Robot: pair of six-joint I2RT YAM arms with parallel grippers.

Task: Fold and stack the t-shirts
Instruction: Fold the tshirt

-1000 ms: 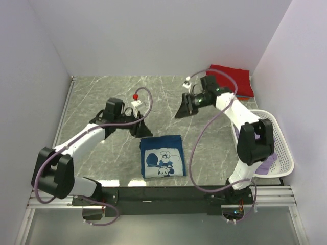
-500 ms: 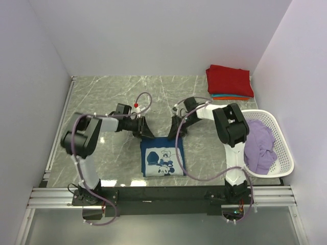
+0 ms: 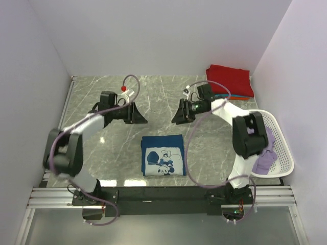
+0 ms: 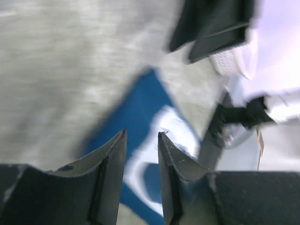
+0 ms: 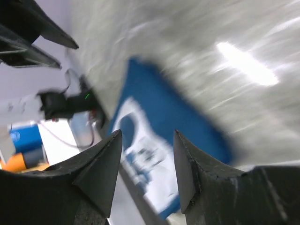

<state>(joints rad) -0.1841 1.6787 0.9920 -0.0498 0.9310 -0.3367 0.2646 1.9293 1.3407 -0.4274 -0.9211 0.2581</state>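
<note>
One folded blue t-shirt [image 3: 162, 155], cartoon print, red stack [image 3: 230, 80] beyond

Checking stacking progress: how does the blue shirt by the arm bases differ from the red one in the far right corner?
The blue shirt shows a white cartoon print; the red shirt is plain. The blue shirt lies alone on the table; the red shirt tops a pile, other colours edging out beneath. Both are folded flat.
</note>
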